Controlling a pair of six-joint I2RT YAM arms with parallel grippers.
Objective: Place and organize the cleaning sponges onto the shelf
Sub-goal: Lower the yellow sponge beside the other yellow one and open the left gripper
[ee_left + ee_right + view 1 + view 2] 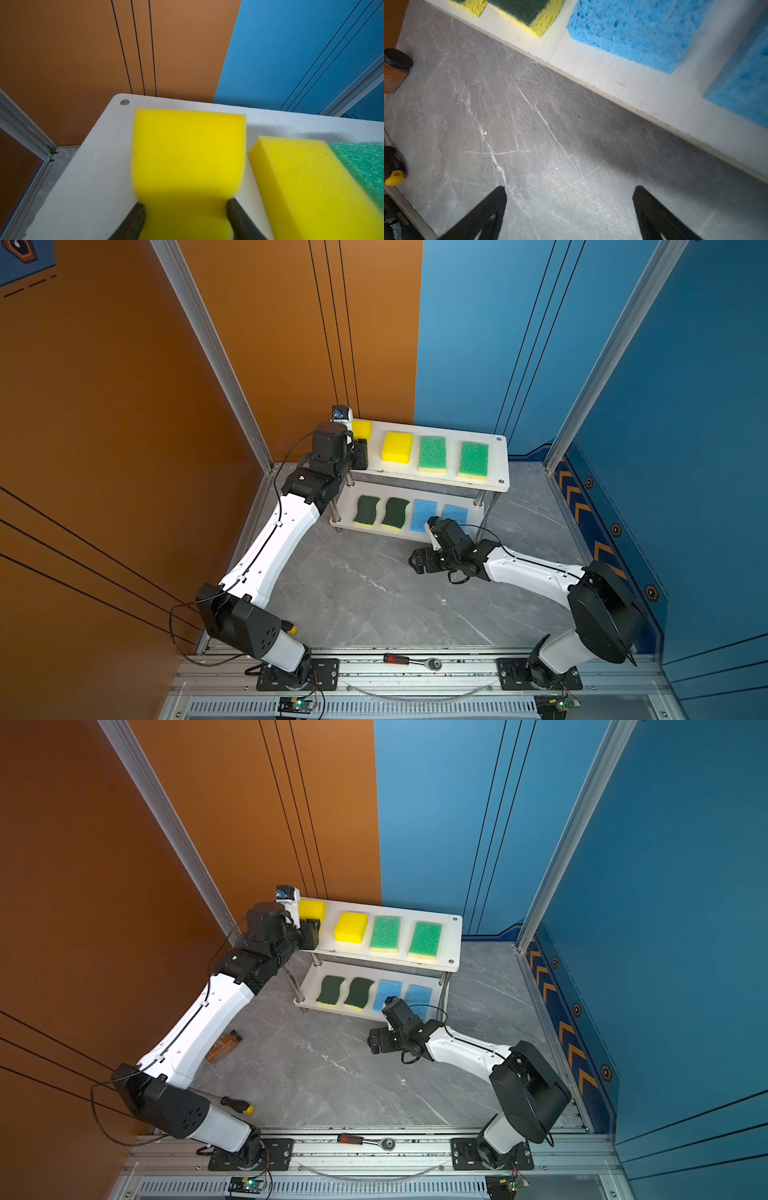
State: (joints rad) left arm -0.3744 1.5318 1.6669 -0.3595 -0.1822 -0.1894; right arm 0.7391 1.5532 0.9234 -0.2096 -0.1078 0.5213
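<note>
Pincers: left pincer (186, 203) nips yellow sponge (189, 149), right pincer (570, 188) gapes.

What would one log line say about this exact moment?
left gripper: shut on yellow sponge, left end of shelf top board | right gripper: open, empty, over table | rest: seven other sponges on shelf

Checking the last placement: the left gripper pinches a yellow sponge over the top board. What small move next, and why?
Probably open the left gripper: the yellow sponge it pinches already lies over the top board of the shelf, parallel to the second yellow sponge and apart from it. Whether it rests on the board is unclear.
</note>
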